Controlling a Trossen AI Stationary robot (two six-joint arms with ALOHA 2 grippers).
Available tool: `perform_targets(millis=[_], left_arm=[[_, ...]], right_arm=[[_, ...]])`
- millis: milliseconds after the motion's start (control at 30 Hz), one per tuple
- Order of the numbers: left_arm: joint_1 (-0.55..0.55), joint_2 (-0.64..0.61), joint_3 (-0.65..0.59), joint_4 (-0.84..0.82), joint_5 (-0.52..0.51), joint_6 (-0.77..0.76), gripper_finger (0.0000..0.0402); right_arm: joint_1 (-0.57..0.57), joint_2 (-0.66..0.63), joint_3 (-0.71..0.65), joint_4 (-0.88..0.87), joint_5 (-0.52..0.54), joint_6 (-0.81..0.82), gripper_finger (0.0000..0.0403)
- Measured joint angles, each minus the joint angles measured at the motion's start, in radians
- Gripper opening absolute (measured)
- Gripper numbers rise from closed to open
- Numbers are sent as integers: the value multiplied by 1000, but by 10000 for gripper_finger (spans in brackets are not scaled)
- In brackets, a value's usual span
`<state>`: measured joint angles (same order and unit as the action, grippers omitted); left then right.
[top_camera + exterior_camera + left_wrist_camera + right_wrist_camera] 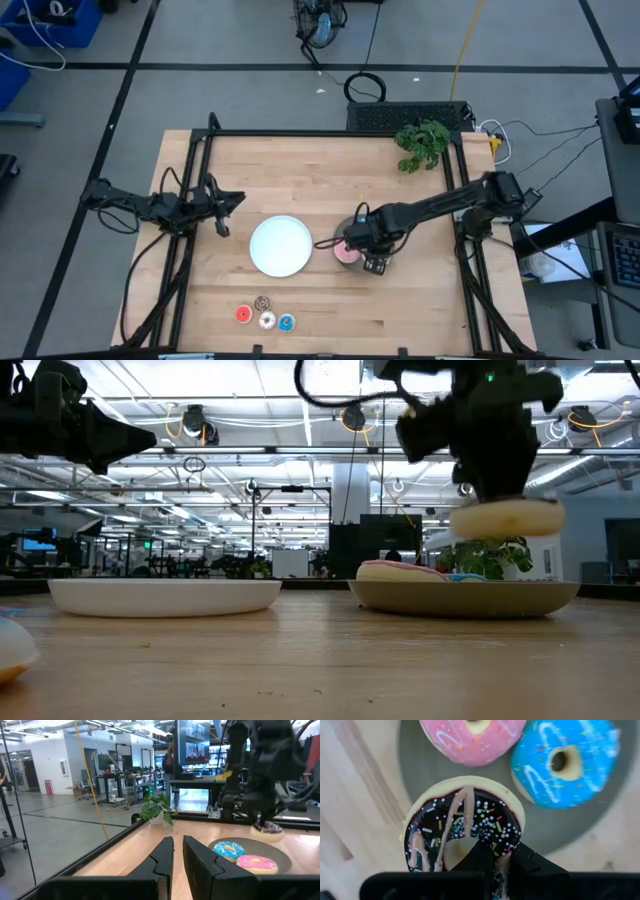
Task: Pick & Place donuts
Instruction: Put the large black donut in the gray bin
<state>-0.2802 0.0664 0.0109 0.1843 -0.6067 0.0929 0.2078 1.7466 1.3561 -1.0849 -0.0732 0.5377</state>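
Wooden bench work is partly done: the brown sprinkled donut is held aloft in the closed right tool over the grey plate, where pink donut and blue donut lie, while four tiny donuts remain and the left tool, nearly closed, is empty.

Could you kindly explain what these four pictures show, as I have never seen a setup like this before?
This is a two-armed robot at a wooden table, filmed by four cameras: one overhead, one at table level, one on each wrist. The right gripper is shut on the brown sprinkled donut, holding it just above the grey plate, where the pink donut and blue donut lie. The left gripper waits, nearly closed and empty, at the table's left side. A white plate sits in the middle, and four tiny donuts lie near the front edge. A small plant stands at the far corner.
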Motion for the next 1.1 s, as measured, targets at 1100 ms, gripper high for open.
perform_targets(millis=[1100], left_arm=[[0,0,0,0,1,0,49]], right_arm=[[-59,-1,-258,369,-59,-31,23]])
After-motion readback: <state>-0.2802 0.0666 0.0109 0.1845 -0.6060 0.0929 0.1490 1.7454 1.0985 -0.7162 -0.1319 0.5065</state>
